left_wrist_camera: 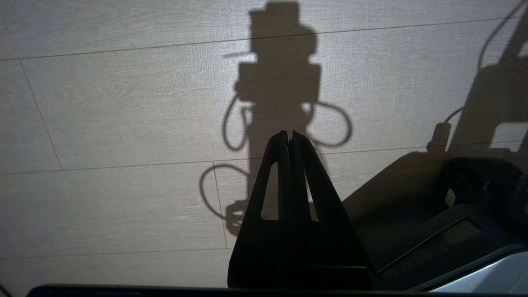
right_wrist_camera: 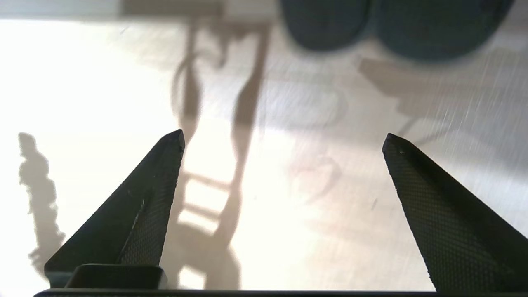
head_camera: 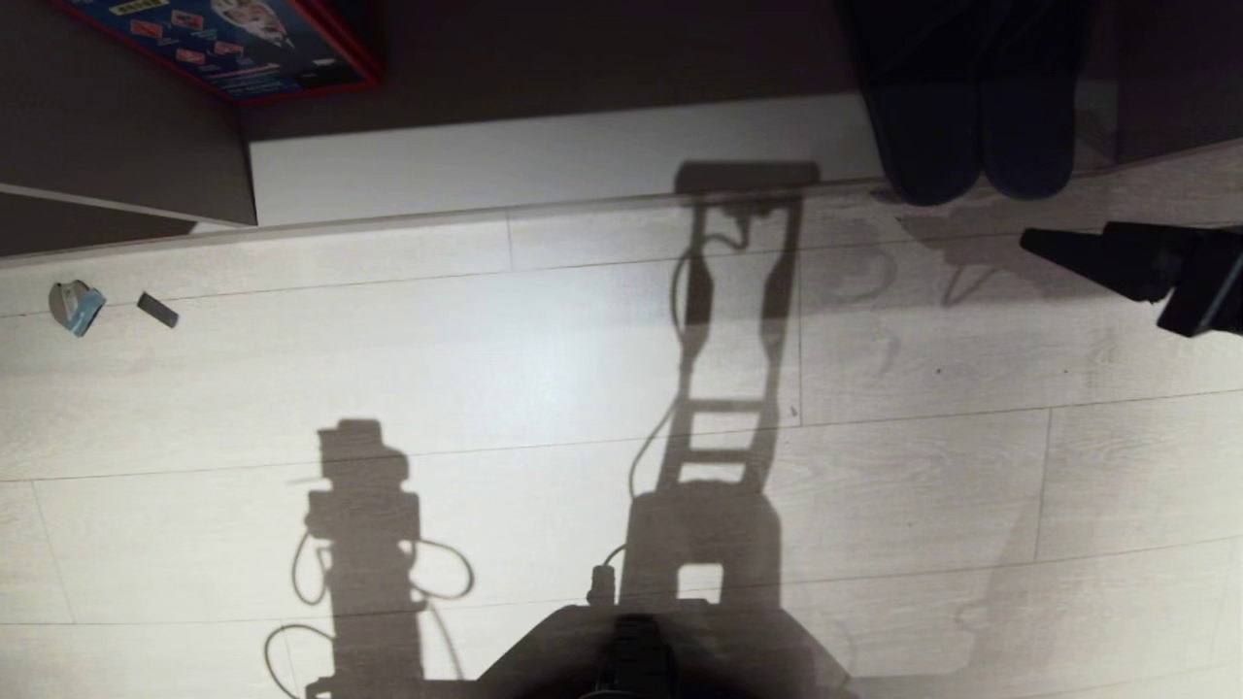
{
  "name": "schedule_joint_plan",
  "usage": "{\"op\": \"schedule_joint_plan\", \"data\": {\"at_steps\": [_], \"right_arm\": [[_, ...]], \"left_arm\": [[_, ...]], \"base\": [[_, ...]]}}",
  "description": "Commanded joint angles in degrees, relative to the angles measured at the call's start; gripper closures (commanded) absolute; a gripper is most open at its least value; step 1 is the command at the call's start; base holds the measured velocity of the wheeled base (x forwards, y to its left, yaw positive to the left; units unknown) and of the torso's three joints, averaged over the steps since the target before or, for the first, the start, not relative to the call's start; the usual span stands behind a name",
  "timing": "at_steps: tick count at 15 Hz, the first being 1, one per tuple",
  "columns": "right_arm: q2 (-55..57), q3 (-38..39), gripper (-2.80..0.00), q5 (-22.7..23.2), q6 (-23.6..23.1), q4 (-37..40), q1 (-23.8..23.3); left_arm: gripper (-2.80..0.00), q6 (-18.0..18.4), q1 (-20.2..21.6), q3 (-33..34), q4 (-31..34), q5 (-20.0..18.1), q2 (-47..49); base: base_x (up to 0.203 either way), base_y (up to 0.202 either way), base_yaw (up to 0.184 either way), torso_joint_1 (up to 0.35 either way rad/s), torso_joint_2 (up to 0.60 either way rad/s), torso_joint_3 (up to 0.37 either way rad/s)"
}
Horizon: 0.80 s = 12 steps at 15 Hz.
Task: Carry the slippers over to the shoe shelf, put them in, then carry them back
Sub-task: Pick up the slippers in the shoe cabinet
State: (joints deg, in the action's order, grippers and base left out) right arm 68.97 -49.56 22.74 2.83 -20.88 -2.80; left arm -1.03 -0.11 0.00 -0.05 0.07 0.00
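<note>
The slippers, a dark blue-grey pair, lie side by side at the right of the shoe shelf, on its pale base board, their rounded ends reaching over its front edge. In the right wrist view the slippers show ahead of the fingers. My right gripper hangs over the floor just in front of them and to their right, apart from them. It is open wide with only floor between its fingers. My left gripper is shut and empty, parked over the floor beside the base.
A blue box with red edges sits in the dark compartment at the far left. A small blue-and-grey object and a dark chip lie on the pale plank floor at the left. My base fills the bottom middle.
</note>
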Motion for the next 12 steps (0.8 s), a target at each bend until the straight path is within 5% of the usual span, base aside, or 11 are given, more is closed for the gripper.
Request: {"op": "schedule_joint_plan", "data": {"at_steps": [1,2,3,12], "right_arm": [[-8.54,5.45,-2.8,0.5,0.17,-0.08,0.06],[-11.33,8.04,-2.8,0.77,0.38,-0.06,0.07],[-14.31,9.97,0.0,1.19,0.93,-0.03,0.11],[-39.07,17.54,0.0,4.83,2.03,10.96,0.16]], "left_arm": [[0.0,-0.02,-0.04,0.0,-0.04,0.01,-0.09],[0.0,-0.02,-0.02,-0.08,-0.04,0.01,-0.09],[0.0,-0.01,-0.04,0.0,-0.04,0.01,-0.01],[0.0,0.07,0.02,0.0,-0.04,0.01,-0.09]], "base": [[0.0,0.0,0.0,0.0,0.0,0.0],[0.0,0.0,0.0,0.0,0.0,0.0],[0.0,0.0,0.0,0.0,0.0,0.0],[0.0,0.0,0.0,0.0,0.0,0.0]]}}
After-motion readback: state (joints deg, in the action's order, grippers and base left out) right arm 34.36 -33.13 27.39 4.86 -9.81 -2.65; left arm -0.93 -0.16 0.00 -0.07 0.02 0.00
